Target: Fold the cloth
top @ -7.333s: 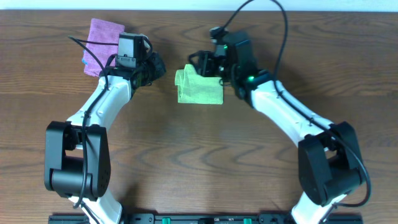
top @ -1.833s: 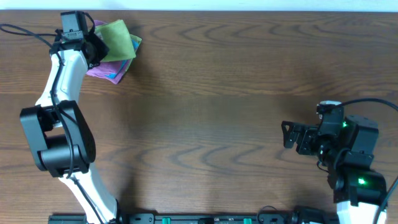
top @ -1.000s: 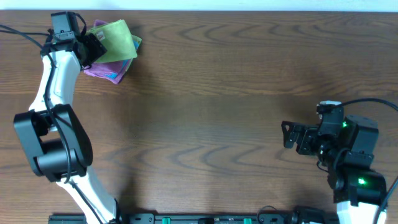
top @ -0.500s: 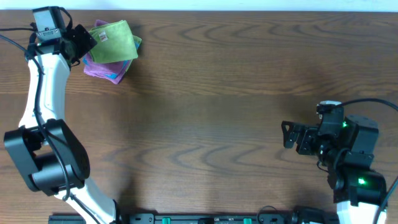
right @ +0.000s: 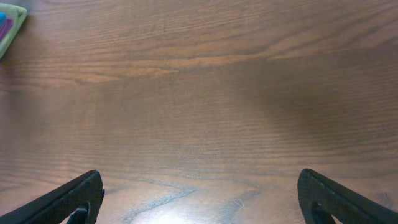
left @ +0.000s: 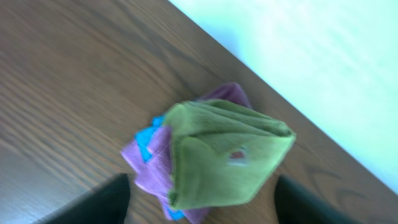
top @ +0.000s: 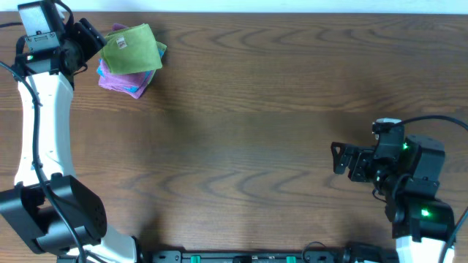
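A folded green cloth lies at the table's far left corner, on top of a purple cloth and a blue one. My left gripper hovers just left of the stack, apart from it, with its jaws apart and nothing between them. In the left wrist view the green cloth fills the middle, above the purple cloth, and the left gripper shows only dark blurred fingertips low at both sides. My right gripper stands open over bare wood at the near right, also open in its own view.
The table's far edge runs just behind the cloth stack, with a white surface beyond it. A corner of the cloth stack shows at the top left of the right wrist view. Brown wood spans between the two arms.
My left arm has drawn back to the left, away from the cloth stack, which now has the green cloth on top. The right arm has moved from the middle of the table to the near right.
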Action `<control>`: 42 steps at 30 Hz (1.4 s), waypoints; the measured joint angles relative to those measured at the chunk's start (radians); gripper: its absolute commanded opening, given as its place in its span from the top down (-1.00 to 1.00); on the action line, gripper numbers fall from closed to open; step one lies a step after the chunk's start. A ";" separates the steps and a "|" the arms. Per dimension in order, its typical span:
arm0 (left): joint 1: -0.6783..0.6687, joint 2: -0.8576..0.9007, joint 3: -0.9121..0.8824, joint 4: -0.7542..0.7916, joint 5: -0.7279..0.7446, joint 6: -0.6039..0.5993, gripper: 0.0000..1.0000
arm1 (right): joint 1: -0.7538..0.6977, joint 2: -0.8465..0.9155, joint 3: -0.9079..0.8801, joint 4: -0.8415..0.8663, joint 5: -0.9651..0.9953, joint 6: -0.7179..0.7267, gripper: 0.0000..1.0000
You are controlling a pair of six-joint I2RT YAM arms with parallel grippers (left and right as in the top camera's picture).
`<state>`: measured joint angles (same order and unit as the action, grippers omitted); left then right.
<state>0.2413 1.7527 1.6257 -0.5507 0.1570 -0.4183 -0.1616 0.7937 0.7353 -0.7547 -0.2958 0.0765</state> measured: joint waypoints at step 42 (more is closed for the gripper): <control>-0.071 -0.150 0.000 -0.122 0.386 0.004 -0.90 | 0.000 0.000 0.000 0.000 0.000 0.000 -0.99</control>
<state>0.1699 1.6028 1.6257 -0.6724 0.5434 -0.4145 -0.1616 0.7937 0.7353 -0.7544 -0.2958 0.0765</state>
